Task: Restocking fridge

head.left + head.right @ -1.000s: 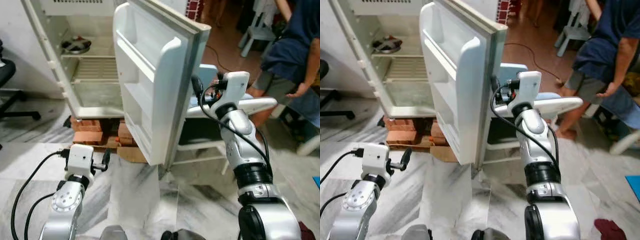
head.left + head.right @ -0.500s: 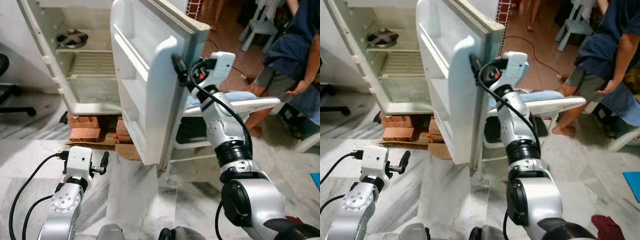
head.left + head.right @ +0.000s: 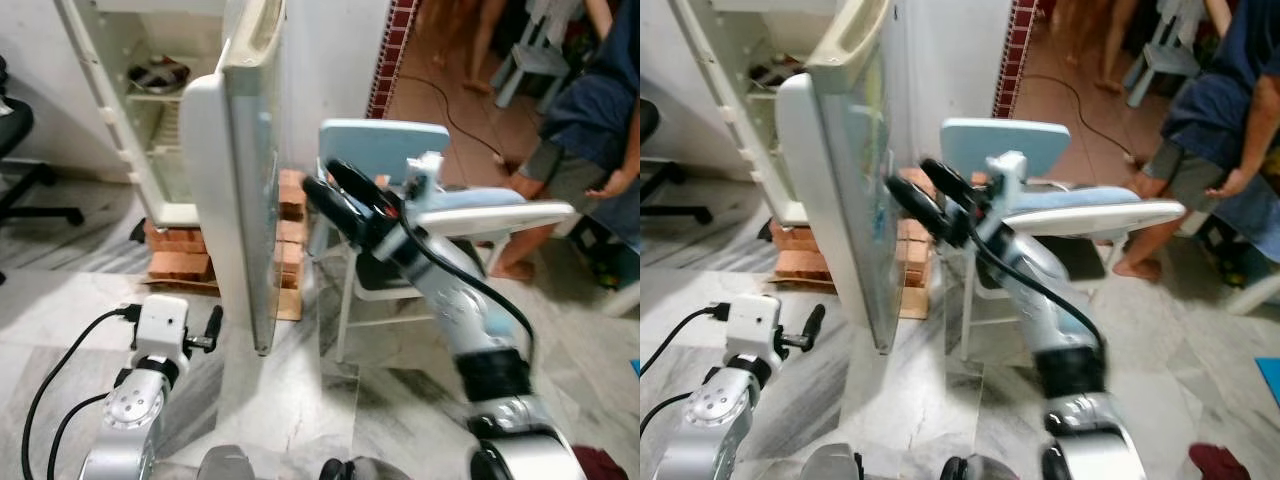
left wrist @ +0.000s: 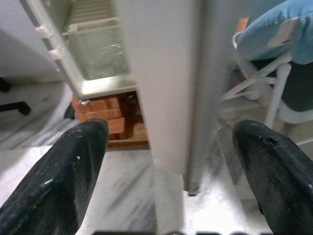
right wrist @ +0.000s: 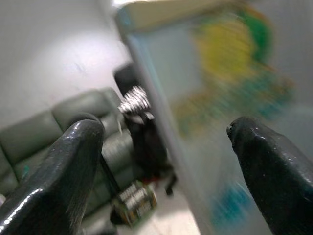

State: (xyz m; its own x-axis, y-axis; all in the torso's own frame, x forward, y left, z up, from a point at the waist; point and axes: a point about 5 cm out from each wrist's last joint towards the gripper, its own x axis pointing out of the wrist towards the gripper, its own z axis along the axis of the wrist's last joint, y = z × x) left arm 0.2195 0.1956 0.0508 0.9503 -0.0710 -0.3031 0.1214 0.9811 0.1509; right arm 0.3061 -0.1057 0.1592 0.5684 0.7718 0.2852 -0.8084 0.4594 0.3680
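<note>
right gripper [image 3: 908,195] reaches toward the outer face of the fridge door [image 3: 232,190], black fingers spread apart, nothing between them. tips look to be at or just off the door's outer skin near its free edge; contact cannot be confirmed. right wrist view is blurred: both fingers wide apart, the door's outer face with a yellow-green sticker [image 5: 230,73] beyond them, a dark sofa [image 5: 44,142] off to the side.

left gripper [image 3: 212,327] held low over the marble floor [image 3: 290,400], near the door's bottom corner, not touching it. left wrist view shows its two fingers well parted, empty, looking at the door's lower edge and the fridge base.

outward: fridge [image 3: 140,110] stands on a stack of bricks [image 3: 178,262]. door is swung round so it stands edge-on, partly covering the cabinet mouth. inside, on the upper wire shelf, a dark metal dish [image 3: 160,73]; lower shelves, as far as visible, bare. behind the door, more bricks against the wall. just beside the right arm a white plastic chair [image 3: 385,150] with pale blue seat and back. a person [image 3: 590,120] in dark top and shorts stands at the far right, hand hanging. black office chair base [image 3: 40,200] at the left edge.

progress, judged: neither claw carries stock, and no items to load can be picked out near the robot. the restocking proper seems either finished or not begun; cannot say which. this moment is door handling only. the door is not latched.
</note>
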